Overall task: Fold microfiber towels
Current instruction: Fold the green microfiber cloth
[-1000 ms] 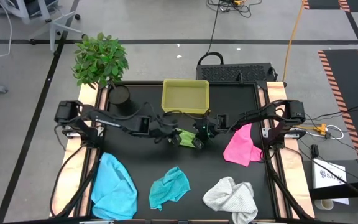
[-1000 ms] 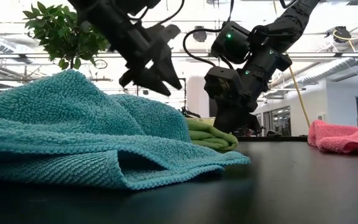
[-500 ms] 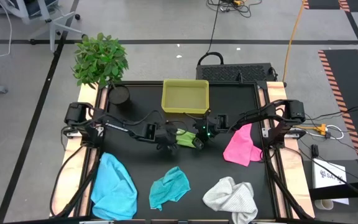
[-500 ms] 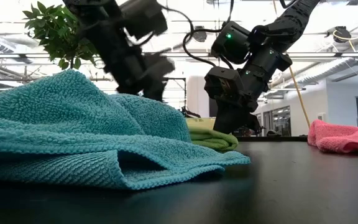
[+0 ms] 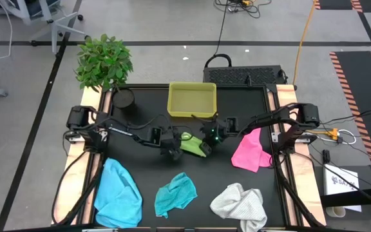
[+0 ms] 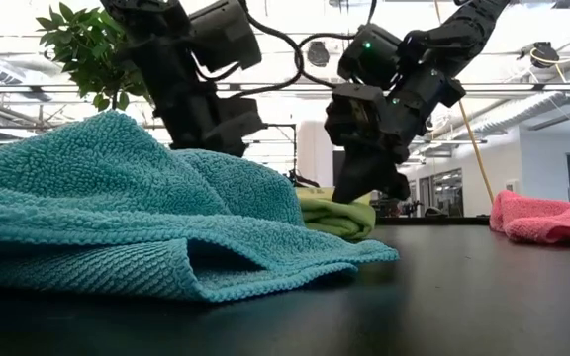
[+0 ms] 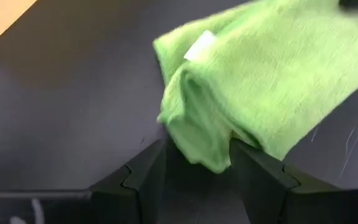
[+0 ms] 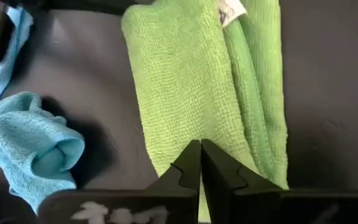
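The lime green towel (image 5: 192, 143) lies folded into a narrow pad at the table's middle, flat on the black top. My left gripper (image 7: 197, 146) stands open at the pad's left end, which lies between its two fingers; whether they touch it I cannot tell. My right gripper (image 8: 201, 144) is shut, its tips on the pad's right part (image 6: 339, 216). The pink towel (image 5: 250, 149), light blue towel (image 5: 118, 192), teal towel (image 5: 176, 193) and white towel (image 5: 239, 205) lie crumpled and untouched. In the low view the teal towel (image 6: 117, 218) hides my left gripper's fingertips. My right gripper presses its shut fingertips (image 8: 191, 158) on the towel's upper face (image 8: 185, 124), near its right end. The fingers come slanting down from the table's right side and lie along the pad. The pad stays flat on the table.
A yellow-green tray (image 5: 192, 100) stands just behind the pad at the far middle. A dark cup (image 5: 124, 98) and a potted plant (image 5: 104, 61) are at the far left. The loose towels fill the near edge and the right side.
My left gripper has sunk toward the table and tipped steeper, coming down at the lime green towel's left end, its fingers kept apart. The towel has stayed in place.
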Action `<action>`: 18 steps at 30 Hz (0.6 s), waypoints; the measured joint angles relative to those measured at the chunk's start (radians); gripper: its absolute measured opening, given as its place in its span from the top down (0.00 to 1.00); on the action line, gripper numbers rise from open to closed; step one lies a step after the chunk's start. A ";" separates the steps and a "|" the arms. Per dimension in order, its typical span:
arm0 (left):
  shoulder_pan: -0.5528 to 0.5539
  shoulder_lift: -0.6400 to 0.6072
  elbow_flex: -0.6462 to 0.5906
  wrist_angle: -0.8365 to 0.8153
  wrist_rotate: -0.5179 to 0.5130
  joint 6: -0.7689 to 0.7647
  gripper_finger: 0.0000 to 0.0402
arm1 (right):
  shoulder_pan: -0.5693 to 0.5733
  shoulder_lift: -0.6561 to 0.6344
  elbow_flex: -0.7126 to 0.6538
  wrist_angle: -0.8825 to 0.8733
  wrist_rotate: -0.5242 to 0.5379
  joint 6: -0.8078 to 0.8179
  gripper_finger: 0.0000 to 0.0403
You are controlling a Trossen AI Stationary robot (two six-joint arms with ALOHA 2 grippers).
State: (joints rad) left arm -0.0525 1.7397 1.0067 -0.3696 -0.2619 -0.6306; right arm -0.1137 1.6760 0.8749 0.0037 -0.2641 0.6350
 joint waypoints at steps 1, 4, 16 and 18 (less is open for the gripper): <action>0.000 -0.018 0.000 -0.008 0.000 -0.002 0.55 | -0.003 0.000 0.000 -0.001 0.001 0.000 0.98; 0.000 -0.085 0.001 -0.020 -0.007 -0.004 0.55 | -0.005 0.000 0.000 -0.009 0.002 -0.004 0.97; 0.013 -0.085 0.002 0.161 -0.035 0.062 0.55 | -0.005 0.000 0.000 -0.034 0.027 -0.018 0.97; 0.013 -0.057 0.001 0.160 -0.015 0.050 0.55 | -0.005 0.000 0.000 -0.033 0.028 -0.018 0.97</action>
State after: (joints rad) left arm -0.0395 1.6824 1.0080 -0.2093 -0.2764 -0.5809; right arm -0.1188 1.6760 0.8749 -0.0292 -0.2364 0.6170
